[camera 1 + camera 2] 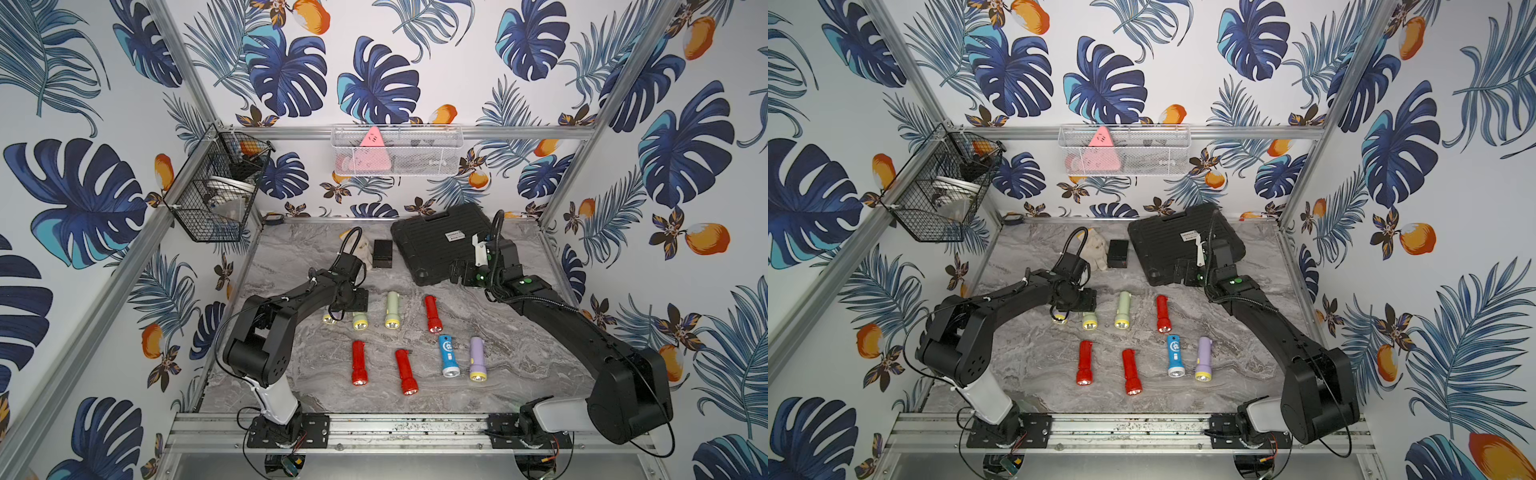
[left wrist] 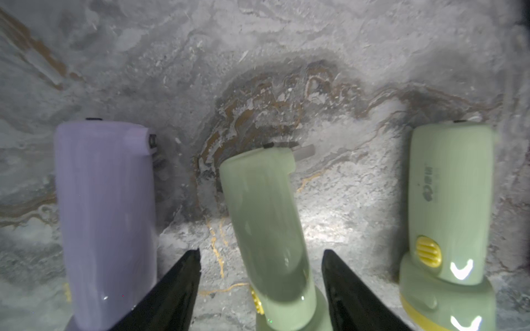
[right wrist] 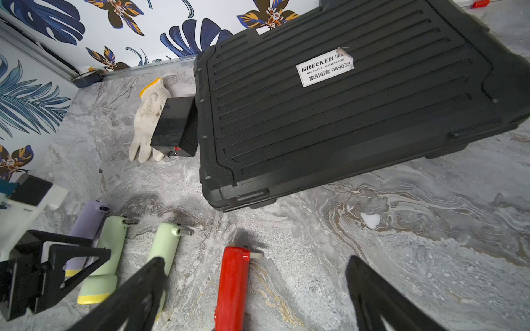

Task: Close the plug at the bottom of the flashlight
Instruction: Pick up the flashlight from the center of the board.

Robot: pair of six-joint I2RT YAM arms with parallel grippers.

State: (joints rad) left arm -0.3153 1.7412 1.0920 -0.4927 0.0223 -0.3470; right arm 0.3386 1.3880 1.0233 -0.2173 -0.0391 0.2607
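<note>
A grey marbled worktop (image 1: pixel 519 353) fills the cell. At its back right lies a closed black tool case (image 1: pixel 440 245). The right gripper (image 3: pixel 255 258) hangs above the worktop by the case's front edge. Its jaws are spread wide and grasp nothing.

A black wire basket (image 1: pixel 216 187) and a white mesh basket (image 1: pixel 397 149) hang on the frame behind. A white glove (image 3: pixel 149 114) lies left of the case, partly under a small black box (image 3: pixel 175 126).

Eight flashlights lie in two rows. In the front row are two red ones (image 1: pixel 358 362) (image 1: pixel 405 371), a blue one (image 1: pixel 449 355) and a lilac one (image 1: pixel 477 359).

In the back row the left gripper (image 2: pixel 261 253) is low over the tilted green flashlight (image 2: pixel 266 223). Its jaws are released, one on each side of the barrel, with a gap showing on both sides. In both top views the wrist hides most of this flashlight.

A purple flashlight (image 2: pixel 106 206) lies just beside one jaw, and a second green flashlight (image 2: pixel 450 200) is near the other. A red flashlight (image 1: pixel 432 313) ends the row.

The grey plug (image 2: pixel 304 150) sticks out sideways from the tilted flashlight's tail.
</note>
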